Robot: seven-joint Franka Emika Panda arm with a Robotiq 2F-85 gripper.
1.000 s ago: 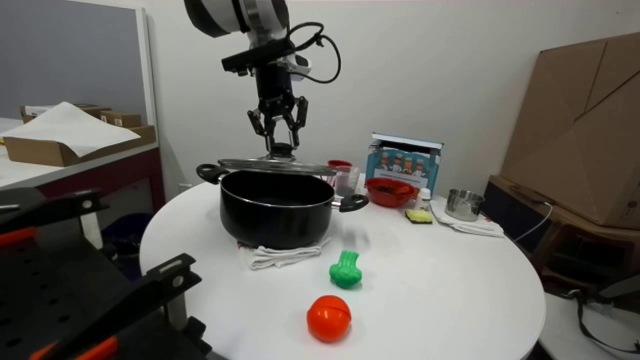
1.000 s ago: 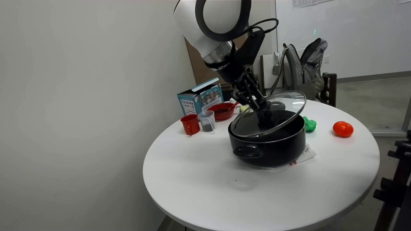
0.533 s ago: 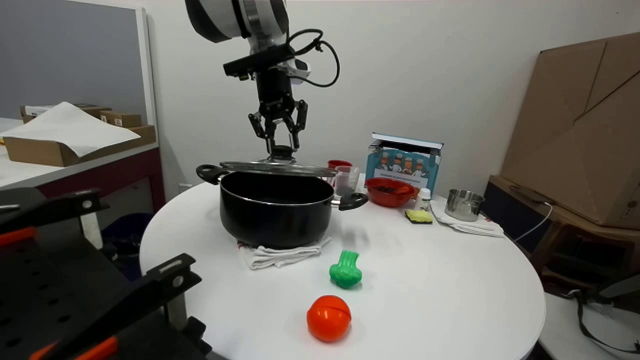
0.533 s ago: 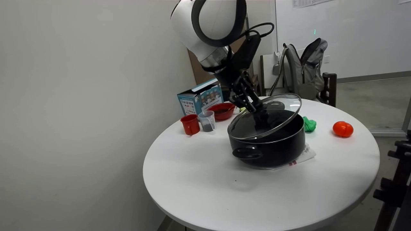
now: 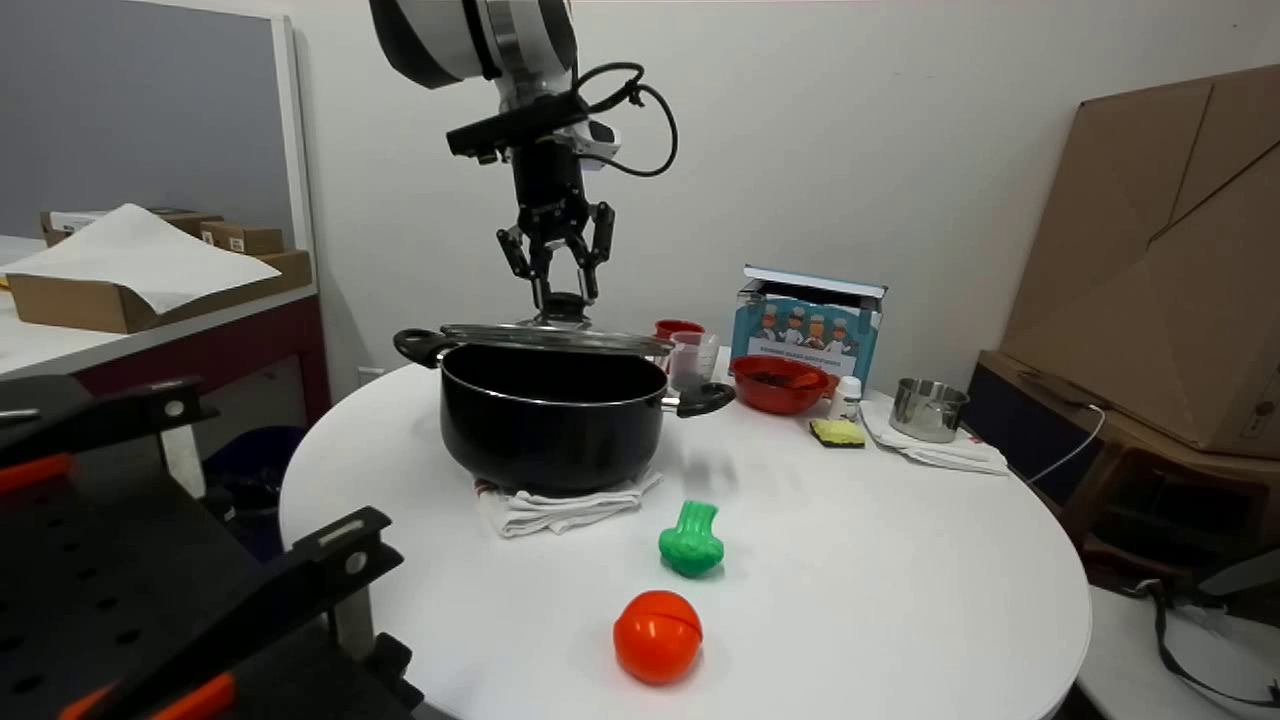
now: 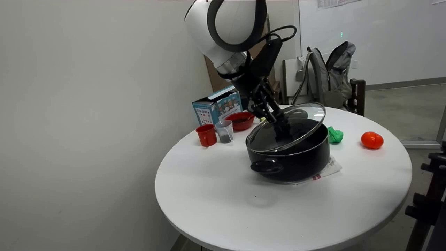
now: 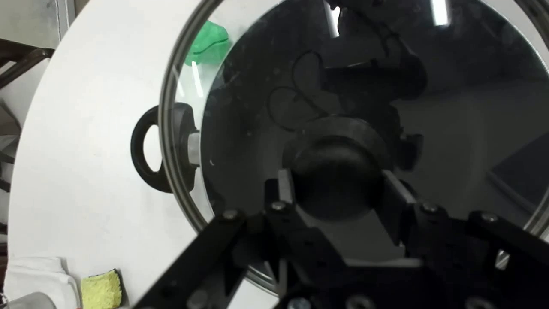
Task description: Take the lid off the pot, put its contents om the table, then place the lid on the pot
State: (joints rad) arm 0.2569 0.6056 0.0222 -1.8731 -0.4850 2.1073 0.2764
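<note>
The clear glass lid (image 5: 560, 339) hangs tilted over the black pot (image 5: 550, 440), one side low at the pot's rim and the other raised, as an exterior view shows (image 6: 315, 111). My gripper (image 5: 564, 290) is shut on the lid's black knob, which sits between both fingers in the wrist view (image 7: 336, 189). The lid's low edge seems to touch the pot (image 6: 296, 167). The pot's visible inside is dark. The red tomato-like ball (image 5: 658, 637) and the green item (image 5: 692, 540) lie on the white table (image 5: 880, 580), also in an exterior view (image 6: 372, 140).
A folded white cloth (image 5: 560, 512) lies under the pot. A red bowl (image 5: 778, 388), blue box (image 5: 806, 325), yellow sponge (image 5: 838, 433), metal cup (image 5: 928, 410), red mug (image 6: 207, 135) and clear cup (image 6: 225, 131) stand on the table. A black rack (image 5: 150, 560) is in the foreground.
My gripper and the tilted lid have moved down and slightly left in an exterior view, closer to the pot's rim. The pot and cloth have shifted very slightly. Ball and green item have not moved.
</note>
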